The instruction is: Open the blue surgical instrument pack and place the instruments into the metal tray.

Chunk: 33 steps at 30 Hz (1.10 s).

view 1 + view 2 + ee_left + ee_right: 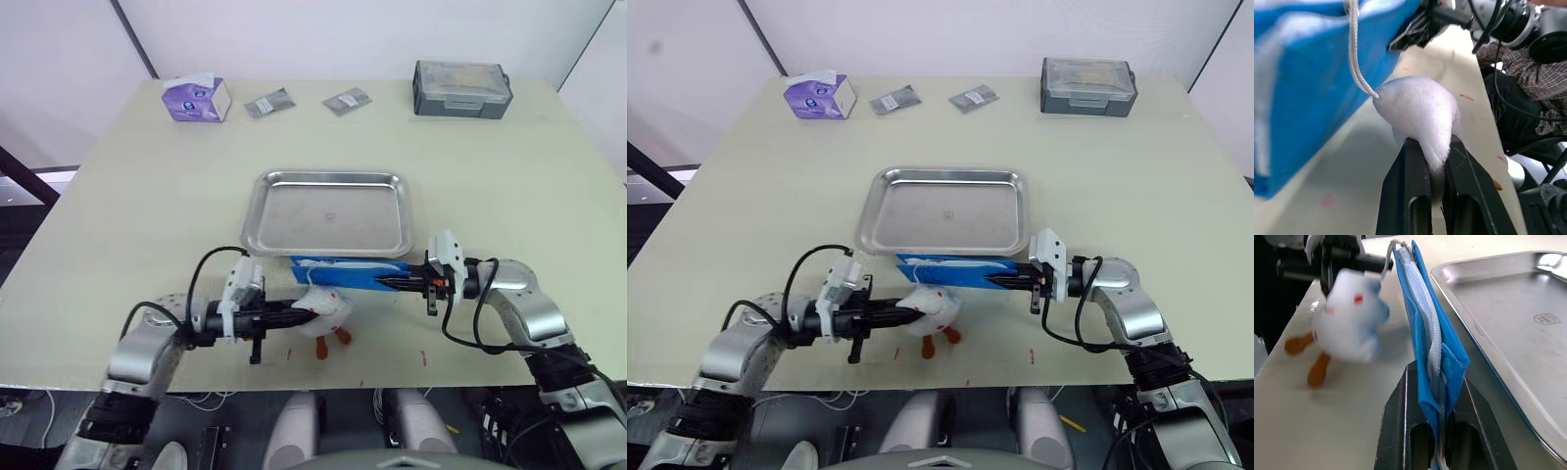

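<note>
In the left wrist view the blue surgical instrument pack (1312, 73) runs off the picture's top and side edges, so its full outline is cut off, and a white cord (1354, 49) leaves the frame at the top. The base of the white plush toy (1420, 110) is hidden between the fingers of the left claw (1436, 171). In the right wrist view the toy is blurred, its face markings unreadable, and the metal tray (1508, 313) is cut off by the edge. The pack's lower end disappears inside the right claw (1436, 431). What the pack contains cannot be told. The print on the two grey packets (269, 104) is too small to read.
</note>
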Available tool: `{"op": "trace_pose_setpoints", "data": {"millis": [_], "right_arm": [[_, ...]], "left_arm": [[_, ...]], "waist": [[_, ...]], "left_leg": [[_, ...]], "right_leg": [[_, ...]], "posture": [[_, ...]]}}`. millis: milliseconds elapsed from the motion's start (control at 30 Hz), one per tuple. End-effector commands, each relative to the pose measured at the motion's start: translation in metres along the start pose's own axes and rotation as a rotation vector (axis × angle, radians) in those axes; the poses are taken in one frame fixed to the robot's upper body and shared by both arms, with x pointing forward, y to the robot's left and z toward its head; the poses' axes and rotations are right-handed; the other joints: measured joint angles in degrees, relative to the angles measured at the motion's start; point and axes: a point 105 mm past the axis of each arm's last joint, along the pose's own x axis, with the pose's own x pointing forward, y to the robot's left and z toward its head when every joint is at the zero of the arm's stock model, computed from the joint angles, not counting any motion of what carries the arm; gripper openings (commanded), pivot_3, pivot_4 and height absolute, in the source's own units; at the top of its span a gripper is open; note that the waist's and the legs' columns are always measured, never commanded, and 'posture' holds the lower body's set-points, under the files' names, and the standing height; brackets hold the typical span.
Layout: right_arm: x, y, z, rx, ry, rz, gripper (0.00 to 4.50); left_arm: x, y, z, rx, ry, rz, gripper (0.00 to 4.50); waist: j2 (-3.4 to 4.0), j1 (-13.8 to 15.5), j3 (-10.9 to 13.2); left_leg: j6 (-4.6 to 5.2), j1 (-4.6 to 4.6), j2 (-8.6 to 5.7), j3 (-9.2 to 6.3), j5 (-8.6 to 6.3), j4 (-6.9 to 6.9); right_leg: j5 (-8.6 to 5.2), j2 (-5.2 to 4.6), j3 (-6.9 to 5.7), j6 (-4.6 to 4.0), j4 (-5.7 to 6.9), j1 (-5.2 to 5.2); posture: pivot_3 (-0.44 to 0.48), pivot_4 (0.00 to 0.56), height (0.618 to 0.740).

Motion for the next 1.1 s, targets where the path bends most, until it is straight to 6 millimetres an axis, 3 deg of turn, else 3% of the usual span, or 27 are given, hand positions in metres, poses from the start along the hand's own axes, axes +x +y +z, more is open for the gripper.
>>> {"op": "trace_pose_setpoints", "data": {"millis": [33,300,533,733,1100], "right_arm": [[-0.002,0.002,0.009,-0.054,-0.028,0.020,0.00],[-0.005,0.002,0.011,-0.064,-0.049,0.029,0.00],[-0.007,0.006,0.015,-0.047,-0.071,0.062,0.00],[-0.010,0.010,0.032,0.012,-0.164,0.068,0.00],[-0.010,0.013,0.081,0.175,-0.413,0.085,0.00]], "left_arm": [[-0.017,-0.002,0.017,0.031,-0.024,-0.008,0.01],[-0.069,0.004,0.021,-0.012,0.064,0.034,0.01],[-0.101,0.016,0.018,-0.015,0.137,0.112,0.01],[-0.112,0.022,0.014,-0.025,0.138,0.159,0.01],[-0.104,0.018,0.013,-0.040,0.119,0.128,0.01]], "waist": [[-0.01,0.01,0.01],[0.05,-0.03,0.06],[0.05,-0.03,0.11],[0.06,-0.05,0.13],[0.06,-0.05,0.16]], "left_leg": [[0.00,0.00,0.00,0.00,0.00,0.00],[0.00,0.01,-0.01,0.01,0.00,-0.01],[0.00,0.00,-0.04,0.01,0.00,-0.01],[0.00,0.00,-0.01,0.02,0.00,-0.01],[0.00,0.00,0.02,0.00,0.00,-0.01]], "right_leg": [[0.00,0.00,0.00,0.00,0.00,0.00],[-0.01,0.02,-0.02,-0.01,0.00,0.00],[-0.01,0.03,-0.04,-0.01,-0.01,-0.01],[-0.01,0.03,-0.03,-0.01,0.00,-0.01],[-0.01,0.01,-0.04,-0.01,0.00,-0.01]], "posture": [[0.000,0.150,0.734],[0.000,0.150,0.734],[0.000,0.150,0.734],[0.000,0.150,0.734],[0.000,0.150,0.734]]}}
